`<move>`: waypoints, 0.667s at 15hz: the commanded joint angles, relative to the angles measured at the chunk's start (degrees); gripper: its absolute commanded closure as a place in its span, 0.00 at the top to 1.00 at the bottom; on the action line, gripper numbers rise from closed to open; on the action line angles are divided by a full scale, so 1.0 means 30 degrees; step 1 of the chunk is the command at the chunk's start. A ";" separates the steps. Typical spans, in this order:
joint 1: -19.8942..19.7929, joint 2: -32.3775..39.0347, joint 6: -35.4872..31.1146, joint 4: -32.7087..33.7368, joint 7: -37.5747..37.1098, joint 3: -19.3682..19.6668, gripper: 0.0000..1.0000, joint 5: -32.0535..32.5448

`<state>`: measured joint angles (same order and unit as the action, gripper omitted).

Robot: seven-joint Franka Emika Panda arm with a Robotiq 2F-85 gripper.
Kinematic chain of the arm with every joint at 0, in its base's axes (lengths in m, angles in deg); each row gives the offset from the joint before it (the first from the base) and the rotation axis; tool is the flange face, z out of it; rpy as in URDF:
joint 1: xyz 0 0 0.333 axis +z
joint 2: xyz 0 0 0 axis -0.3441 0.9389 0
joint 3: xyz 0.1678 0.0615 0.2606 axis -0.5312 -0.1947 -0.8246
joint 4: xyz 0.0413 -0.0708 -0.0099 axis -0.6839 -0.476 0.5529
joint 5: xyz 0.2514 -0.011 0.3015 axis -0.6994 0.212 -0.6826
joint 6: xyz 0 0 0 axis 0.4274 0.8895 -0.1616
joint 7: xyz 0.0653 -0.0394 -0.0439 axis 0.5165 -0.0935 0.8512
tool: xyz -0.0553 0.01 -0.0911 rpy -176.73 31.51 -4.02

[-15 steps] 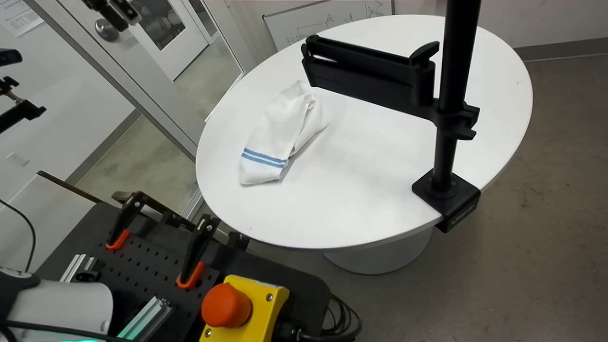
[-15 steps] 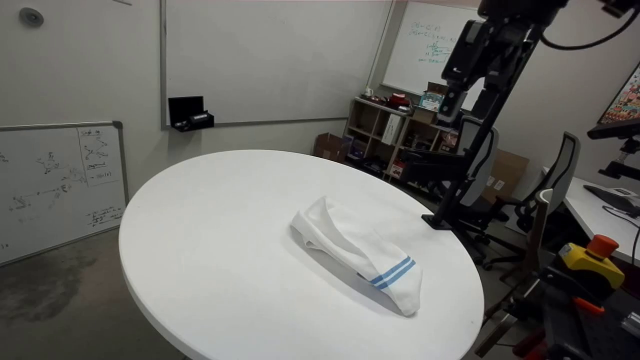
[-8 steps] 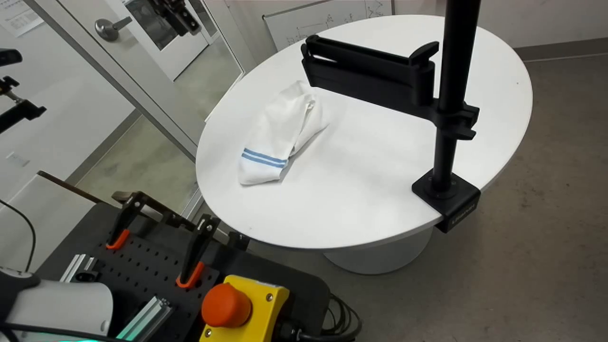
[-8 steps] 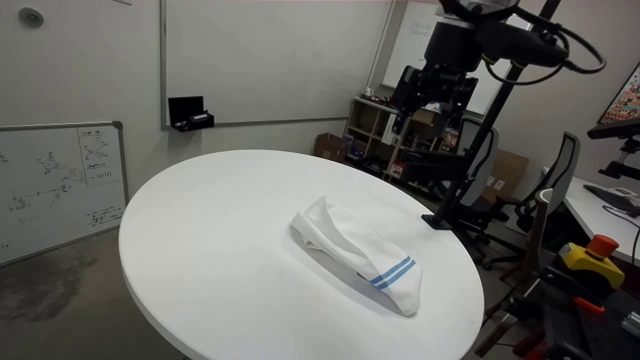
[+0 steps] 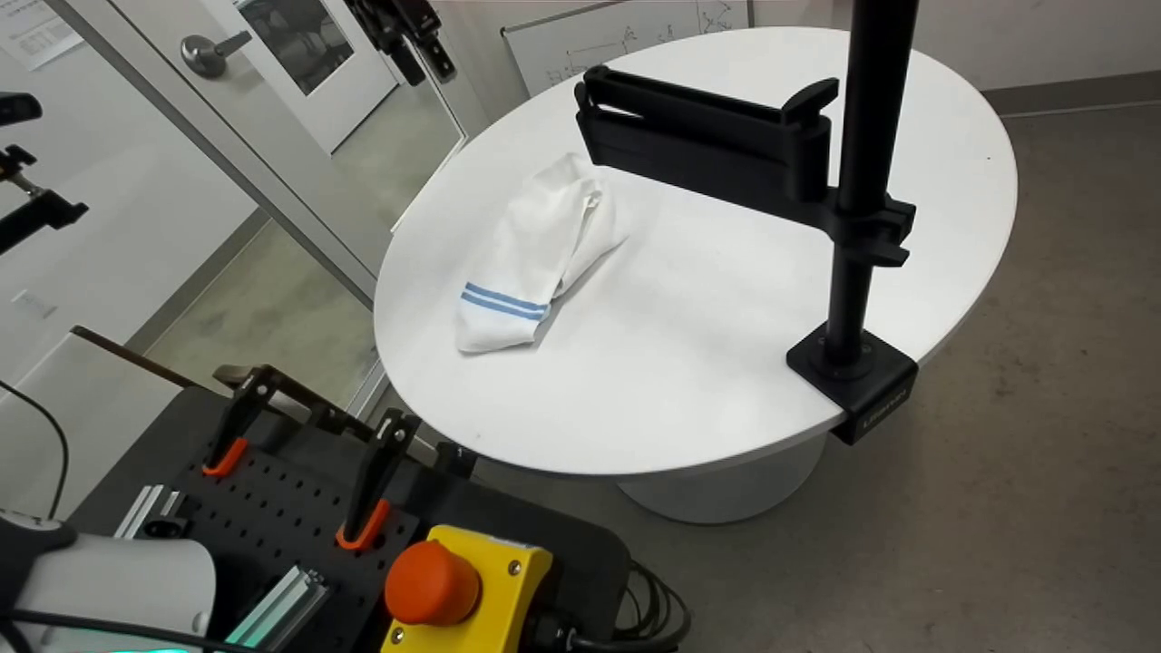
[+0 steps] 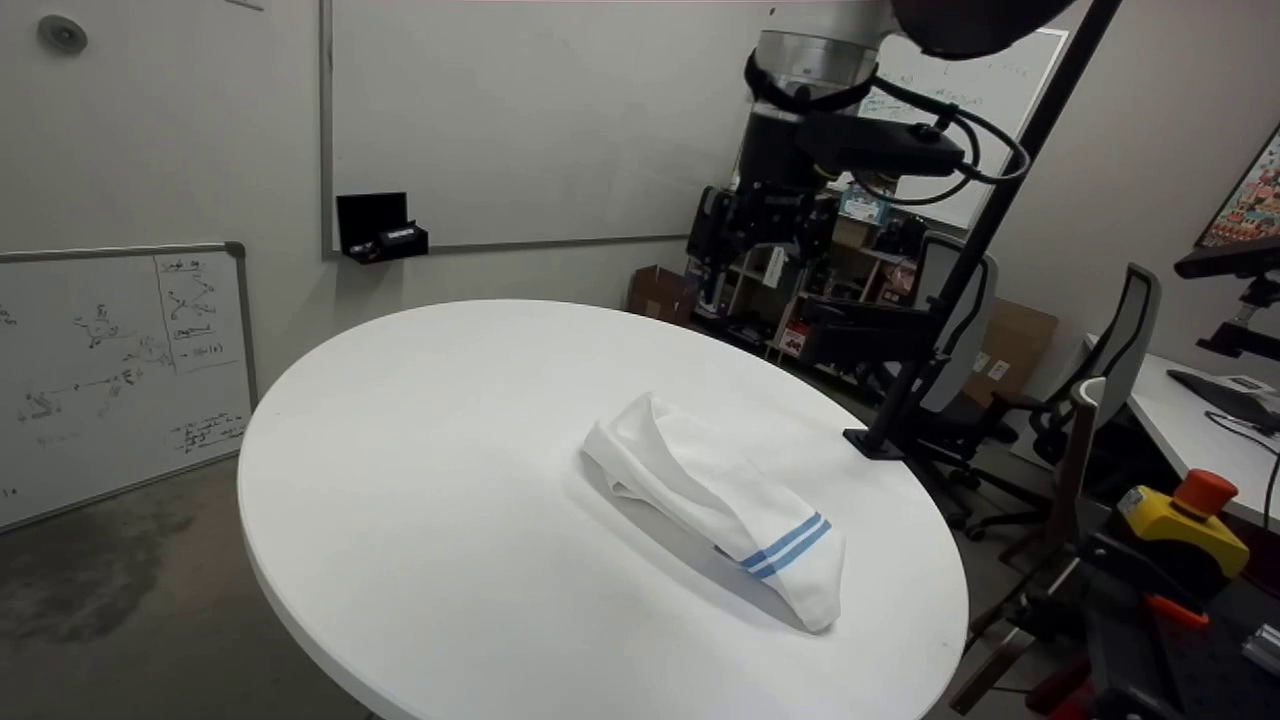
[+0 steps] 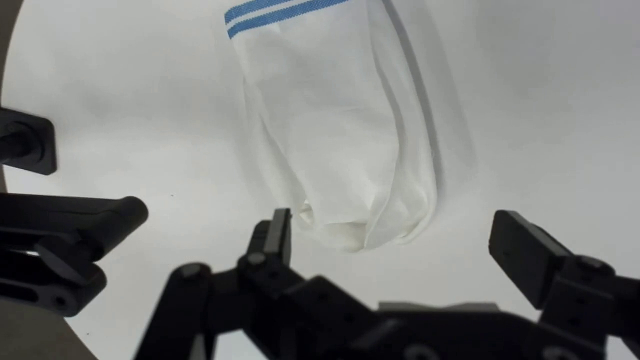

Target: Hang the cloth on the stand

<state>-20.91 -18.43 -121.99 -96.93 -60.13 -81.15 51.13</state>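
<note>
The white cloth with two blue stripes lies loosely folded on the round table in both exterior views [image 5: 535,245] [image 6: 715,480]. The black stand [image 5: 862,136] is fixed at the table's edge; its flat horizontal arm [image 5: 698,145] reaches over the table. The stand also shows in the other exterior picture [image 6: 912,375] and at the left of the wrist view [image 7: 60,217]. My gripper [image 5: 429,73] [image 6: 762,275] is open, empty and points down, in the air above the table. In the wrist view the gripper [image 7: 392,222] has its fingers wide apart, with the cloth's unstriped end [image 7: 345,220] below, untouched.
The white round table [image 5: 689,390] bears the cloth and the stand's base [image 5: 853,372]. A yellow box with a red button [image 5: 490,580] and black clamps [image 5: 376,472] sit on a dark cart beside it. A glass door [image 5: 272,181] and whiteboards [image 6: 540,120] stand behind.
My gripper has moved in over the table: rightward and down in an exterior view, leftward and down in the opposite picture. The cloth and the stand have not moved.
</note>
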 commanded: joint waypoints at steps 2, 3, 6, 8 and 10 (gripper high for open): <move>0.1081 0.3846 0.2655 0.4369 0.2343 0.0820 1.00 -0.1599; 0.1248 0.4539 0.3145 0.5090 0.2496 0.1018 1.00 -0.1714; 0.1647 0.6240 0.4331 0.6782 0.2897 0.1520 1.00 -0.2091; 0.1827 0.7247 0.4954 0.7698 0.3078 0.1743 1.00 -0.2248; 0.1968 0.8112 0.5464 0.8504 0.3236 0.1887 1.00 -0.2368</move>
<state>-16.67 1.20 -109.63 -77.47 -52.48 -77.04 45.74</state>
